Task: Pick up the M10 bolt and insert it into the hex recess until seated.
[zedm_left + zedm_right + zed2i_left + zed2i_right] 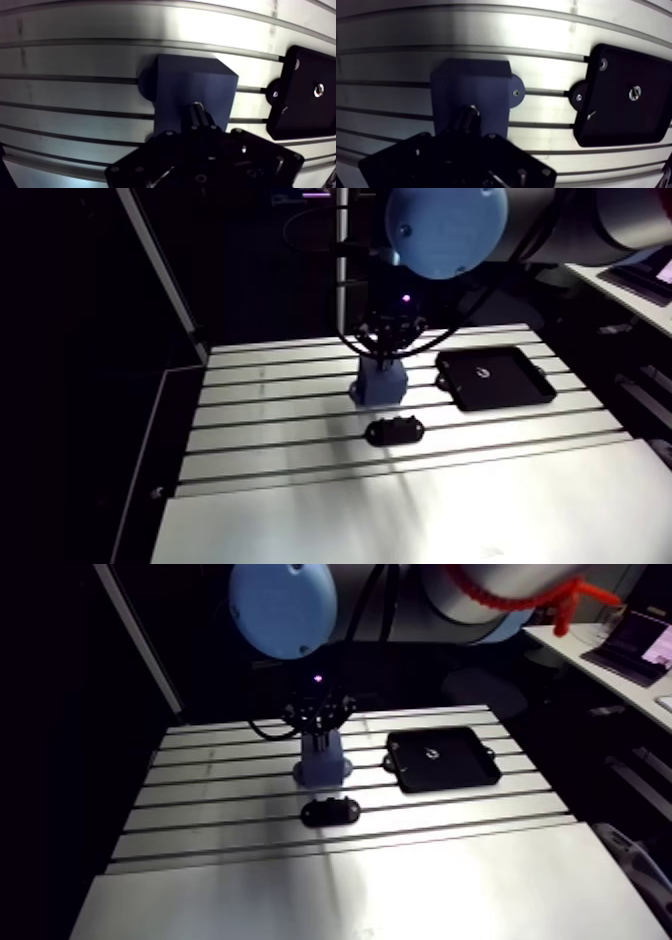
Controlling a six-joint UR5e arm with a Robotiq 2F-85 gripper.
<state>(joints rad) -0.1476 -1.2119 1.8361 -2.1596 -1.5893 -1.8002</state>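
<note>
We mark three obstacles on the table (pixel 300 518): the blue block (pixel 381 378), its top occupied by the gripper (pixel 197 120) clamped on the M10 bolt (pixel 197 109); a black tray (pixel 494 376) near one flank; a small black fixture (pixel 394 430) just before it. The opposite flank and the near plate lie open.

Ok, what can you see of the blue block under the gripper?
The blue block is matte, plastic-looking and dark blue, standing upright on the slotted table. Rounded ears at its base sit over a slot; one shows a small screw. The gripper hangs above it, and a dark rod with a pale tip shows over its top face; contact cannot be judged. The black tray stands apart.
</note>
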